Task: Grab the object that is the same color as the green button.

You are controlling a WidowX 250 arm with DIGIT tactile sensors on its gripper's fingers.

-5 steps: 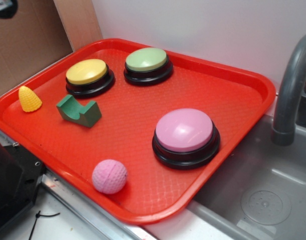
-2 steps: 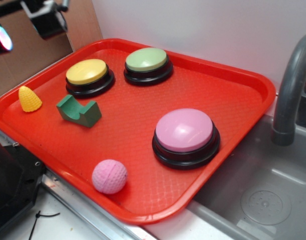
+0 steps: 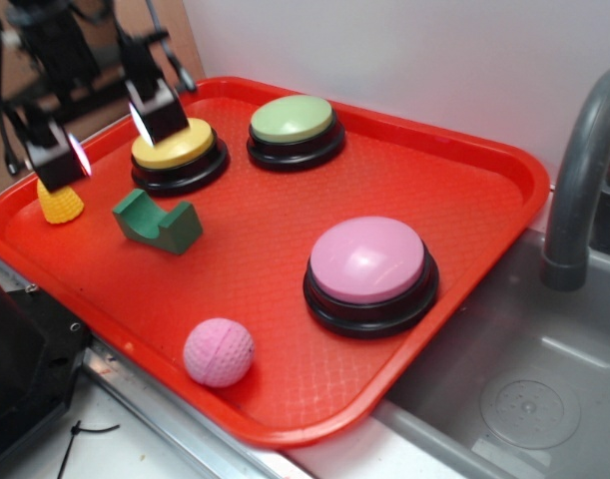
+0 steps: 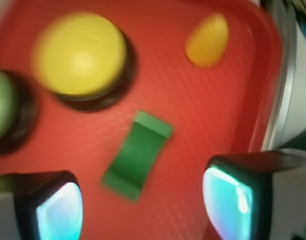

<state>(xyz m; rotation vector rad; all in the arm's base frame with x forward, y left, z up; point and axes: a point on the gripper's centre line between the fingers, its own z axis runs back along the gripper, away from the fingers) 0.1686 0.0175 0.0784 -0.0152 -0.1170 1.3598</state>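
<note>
The small dark green notched block (image 3: 157,222) lies on the red tray (image 3: 404,180) at the left, in front of the yellow button (image 3: 175,148). In the wrist view the block (image 4: 138,154) shows blurred, just ahead of the jaws. The pale green button (image 3: 293,122) stands at the back of the tray and shows at the left edge of the wrist view (image 4: 2,110). My gripper (image 3: 103,135) hangs open and empty above the tray's left part, over the yellow button and the yellow cone (image 3: 59,205). Its two fingers stand wide apart in the wrist view (image 4: 142,207).
A large pink button (image 3: 369,267) sits at the right of the tray and a pink dimpled ball (image 3: 218,351) near its front edge. A grey sink (image 3: 524,389) with a tap (image 3: 584,170) lies to the right. A cardboard wall stands at the back left.
My gripper has come down from the top left corner into view, and now hangs over the left part of the tray. The objects on the tray have not moved.
</note>
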